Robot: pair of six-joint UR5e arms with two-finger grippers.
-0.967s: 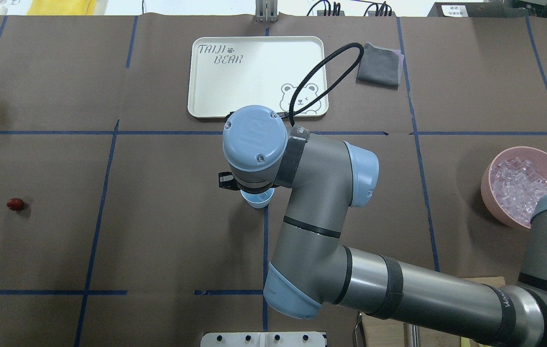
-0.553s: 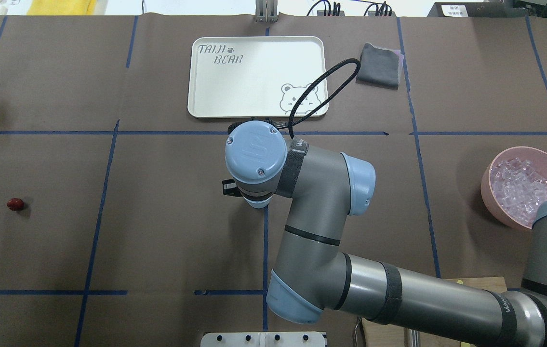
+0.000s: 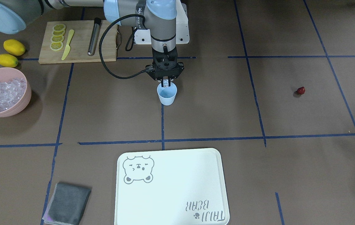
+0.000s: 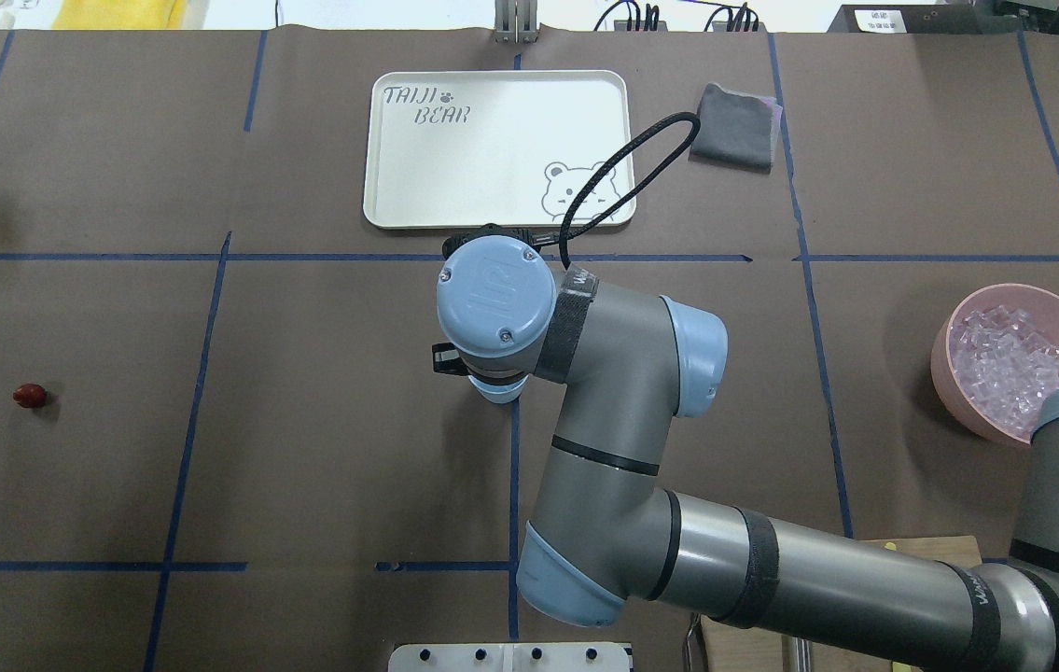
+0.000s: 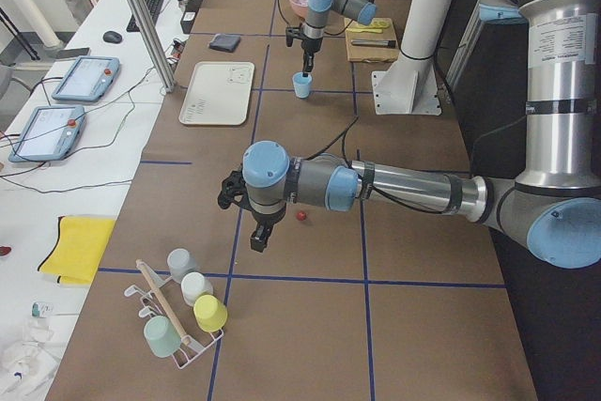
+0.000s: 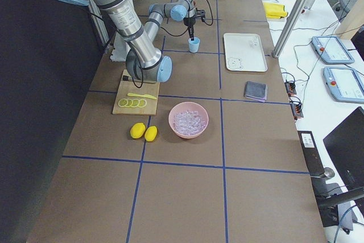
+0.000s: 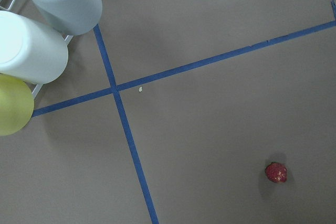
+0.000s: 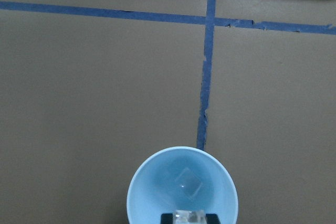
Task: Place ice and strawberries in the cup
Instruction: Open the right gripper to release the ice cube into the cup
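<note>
Pinching one cube of ice (image 8: 190, 216) in the right gripper (image 3: 165, 83), jaws closed on it, directly above the mouth of the cup (image 3: 167, 96), about the middle of the counter (image 3: 102, 122). Seemingly a second cube lying at the bottom of it. Remaining ice heaped in the pink bowl (image 3: 12, 108) toward the counter's right end; strawberry (image 4: 29, 396) lying bare near the left end, well apart from everything else. Left gripper (image 5: 259, 239) hovering near that berry, visible only in a side view, so impossible to tell whether open or closed. Risks from here: releasing off-centre and bouncing the cube off the rim onto the counter; dropping lower and clipping the light cup, tipping or shoving it; later, squeezing the soft berry too hard, or nudging it into a roll on approach.
</note>
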